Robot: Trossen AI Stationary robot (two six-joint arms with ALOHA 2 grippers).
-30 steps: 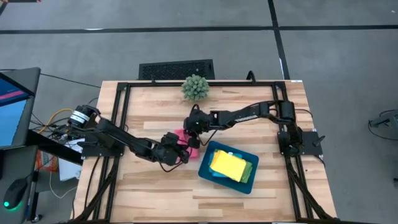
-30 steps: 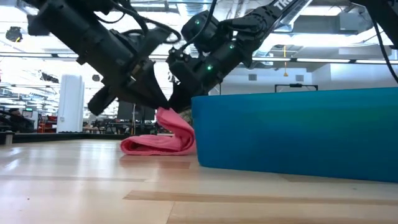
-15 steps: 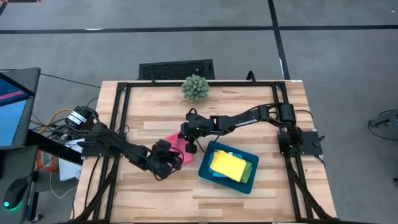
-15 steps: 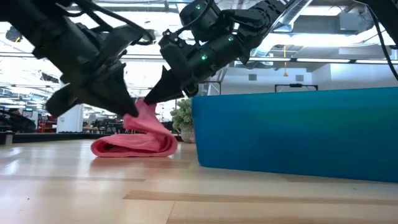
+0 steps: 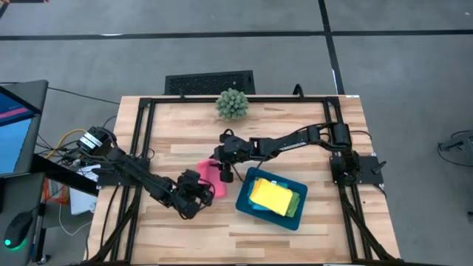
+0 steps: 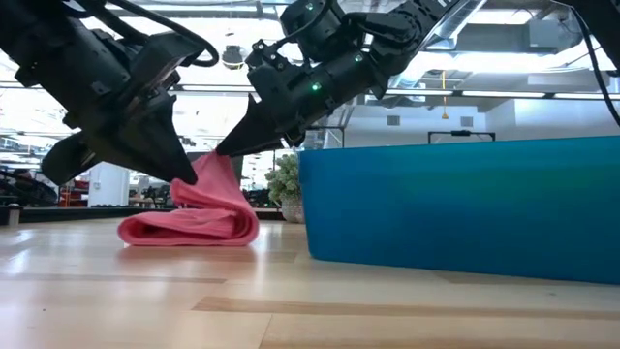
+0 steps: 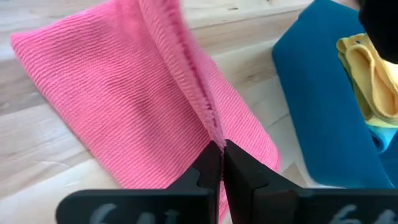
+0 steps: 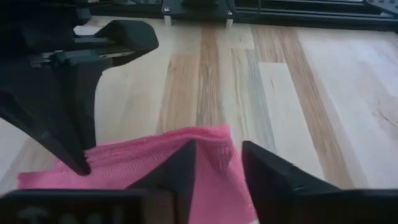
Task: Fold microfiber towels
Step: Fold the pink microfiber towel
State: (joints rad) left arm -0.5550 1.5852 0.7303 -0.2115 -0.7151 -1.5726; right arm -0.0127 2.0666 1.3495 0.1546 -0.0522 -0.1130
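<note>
Left gripper (image 7: 219,163): fingers pinched tight on the raised edge of the pink towel (image 7: 143,93), no gap visible between the tips. In the low view it (image 6: 184,170) holds that edge lifted off the table (image 6: 291,301), with the rest of the towel (image 6: 194,218) lying doubled over below it.

Right gripper (image 8: 217,168): fingers parted, one finger over the pink cloth (image 8: 149,165) and the other past its edge; can't tell if it has hold of the cloth. From above it (image 5: 224,168) sits at the towel's (image 5: 206,172) edge on the tray side, left gripper (image 5: 198,193) on the opposite side.

Pink towel lies on bare wood just beside the teal tray (image 5: 246,202), on the side facing the left arm. Yellow towel (image 5: 271,196) is stacked in the tray, with a green towel (image 5: 294,205) showing at its edge. Spiky plant (image 5: 232,104) well beyond the tray, near the far table edge.
</note>
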